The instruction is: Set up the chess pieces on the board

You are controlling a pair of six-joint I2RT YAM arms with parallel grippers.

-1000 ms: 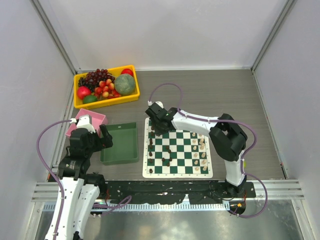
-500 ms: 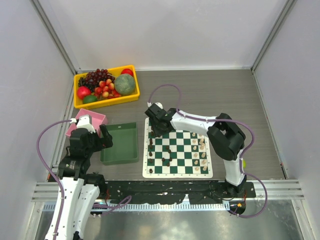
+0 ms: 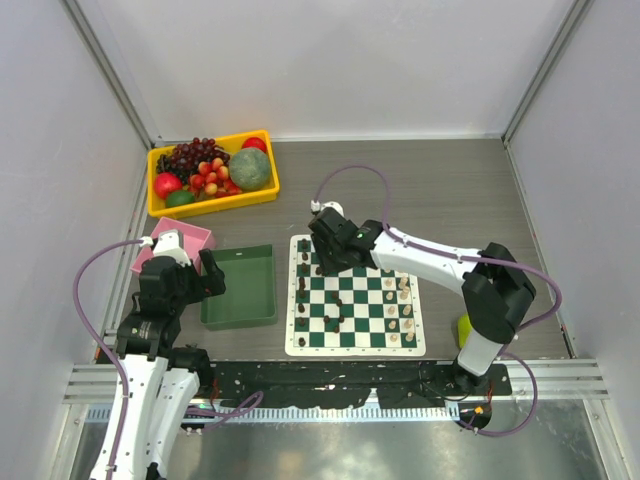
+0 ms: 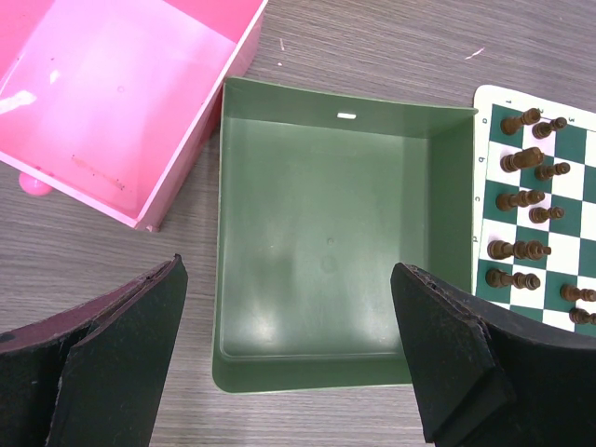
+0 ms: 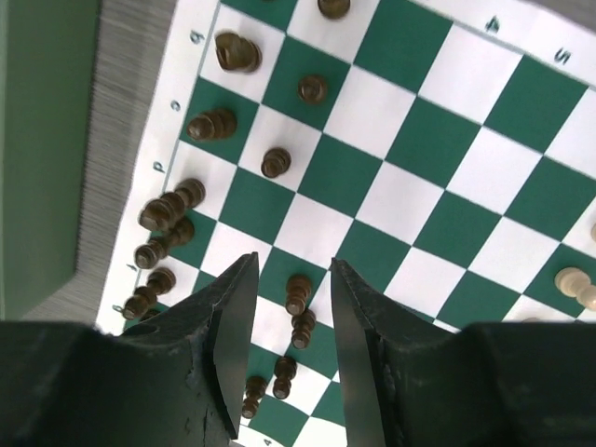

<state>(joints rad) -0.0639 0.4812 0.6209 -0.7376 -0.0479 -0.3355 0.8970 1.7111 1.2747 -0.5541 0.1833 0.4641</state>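
Note:
The green-and-white board point(image 3: 352, 348) lies in front of the right arm. Dark chess pieces point(image 3: 302, 300) stand along its left side and a few stand further in; cream pieces point(image 3: 405, 298) stand along its right side. My right gripper point(image 3: 336, 256) hovers over the board's far left part. In the right wrist view this gripper point(image 5: 292, 270) is open and holds nothing, with dark pieces point(image 5: 298, 291) upright on the squares point(image 5: 410, 130) below the gap. My left gripper point(image 4: 289, 270) is open and empty above the left edge of the green tray point(image 4: 326, 186).
A yellow bin point(image 3: 265, 190) of fruit sits at the far left. A pink box point(image 3: 180, 240) stands beside the green tray point(image 3: 240, 287), which lies left of the board. A small yellow-green object point(image 3: 465, 326) shows by the right arm's base.
My right gripper went from shut to open and drew back to the right from the board's far left corner, leaving a dark piece standing. Its elbow swung right. The left arm stayed still.

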